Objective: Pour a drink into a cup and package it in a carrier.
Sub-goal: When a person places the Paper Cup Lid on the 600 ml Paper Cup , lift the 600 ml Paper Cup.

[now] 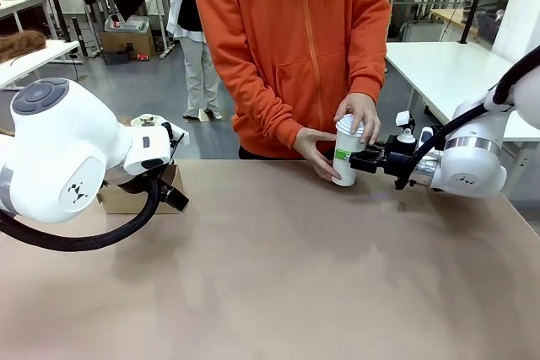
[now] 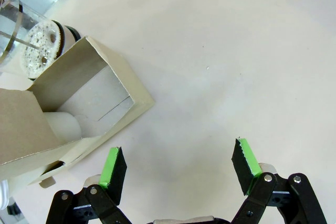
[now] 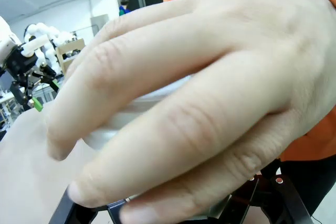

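Cup (image 1: 344,171): person's hand (image 1: 359,115) on top, right end effector (image 1: 355,160) grasping it. Left end effector (image 2: 178,157) released beside carrier (image 2: 79,72). Next, likely: cup into slot.

Both arms are glossy white with rounded housings: the left arm (image 1: 67,158) has a round grey cap (image 1: 40,94), a small black logo and a thick black cable (image 1: 84,240), while the right arm (image 1: 472,166) has a silver ring, the same logo and a black cable of its own. The left gripper (image 2: 178,163) is black, its linked fingers pinned with silver screws and faced with bright green pads (image 2: 111,165); the right gripper (image 1: 364,160) is black too. The person wears an orange hoodie (image 1: 295,40) with long sleeves, drawstrings, a front zip and a pouch pocket.
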Robot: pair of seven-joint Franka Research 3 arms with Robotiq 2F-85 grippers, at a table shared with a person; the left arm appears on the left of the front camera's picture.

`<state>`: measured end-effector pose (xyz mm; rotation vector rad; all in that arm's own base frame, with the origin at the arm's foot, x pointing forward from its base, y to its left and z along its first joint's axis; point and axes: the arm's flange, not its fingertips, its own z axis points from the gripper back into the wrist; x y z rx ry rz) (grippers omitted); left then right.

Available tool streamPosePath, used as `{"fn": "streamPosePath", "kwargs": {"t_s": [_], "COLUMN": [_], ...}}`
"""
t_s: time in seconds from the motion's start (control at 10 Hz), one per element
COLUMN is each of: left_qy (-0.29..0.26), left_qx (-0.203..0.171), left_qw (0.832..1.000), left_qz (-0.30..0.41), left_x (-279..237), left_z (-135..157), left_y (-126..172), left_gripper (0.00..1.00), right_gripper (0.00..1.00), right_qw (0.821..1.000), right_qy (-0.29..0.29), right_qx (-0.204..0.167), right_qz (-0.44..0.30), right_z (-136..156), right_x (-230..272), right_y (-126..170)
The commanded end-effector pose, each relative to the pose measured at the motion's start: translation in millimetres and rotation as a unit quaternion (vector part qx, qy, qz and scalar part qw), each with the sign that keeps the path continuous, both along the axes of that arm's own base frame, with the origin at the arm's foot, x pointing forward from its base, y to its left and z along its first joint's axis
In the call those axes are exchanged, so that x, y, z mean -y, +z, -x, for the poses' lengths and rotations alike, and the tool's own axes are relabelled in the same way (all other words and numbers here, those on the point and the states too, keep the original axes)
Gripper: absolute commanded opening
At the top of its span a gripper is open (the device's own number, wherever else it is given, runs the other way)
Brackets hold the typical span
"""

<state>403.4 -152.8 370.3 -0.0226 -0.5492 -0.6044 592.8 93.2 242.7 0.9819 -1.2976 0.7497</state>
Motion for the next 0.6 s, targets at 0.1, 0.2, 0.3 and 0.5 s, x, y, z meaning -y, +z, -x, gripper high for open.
{"fn": "streamPosePath", "kwargs": {"t_s": [0.1,0.2,0.3,0.5], "left_qy": [0.0,0.0,0.0,0.0], "left_qx": [0.0,0.0,0.0,0.0], "left_qw": [1.0,1.0,1.0,1.0], "left_qz": [0.001,0.001,0.001,0.001], "left_x": [-0.2,-0.2,-0.2,-0.2], "left_z": [0.2,0.2,0.2,0.2], "left_y": [0.3,0.3,0.3,0.3], "left_gripper": [1.0,1.0,1.0,1.0], "right_gripper": [0.81,0.81,0.81,0.81], "right_qw": [1.0,1.0,1.0,1.0], "right_qy": [0.001,0.001,0.001,0.001], "right_qx": [0.008,0.008,0.008,0.008], "right_qz": [-0.004,-0.004,-0.004,-0.004], "right_z": [-2.0,-2.0,-2.0,-2.0], "right_x": [-2.6,-2.6,-2.6,-2.6], "right_y": [9.3,9.3,9.3,9.3]}}
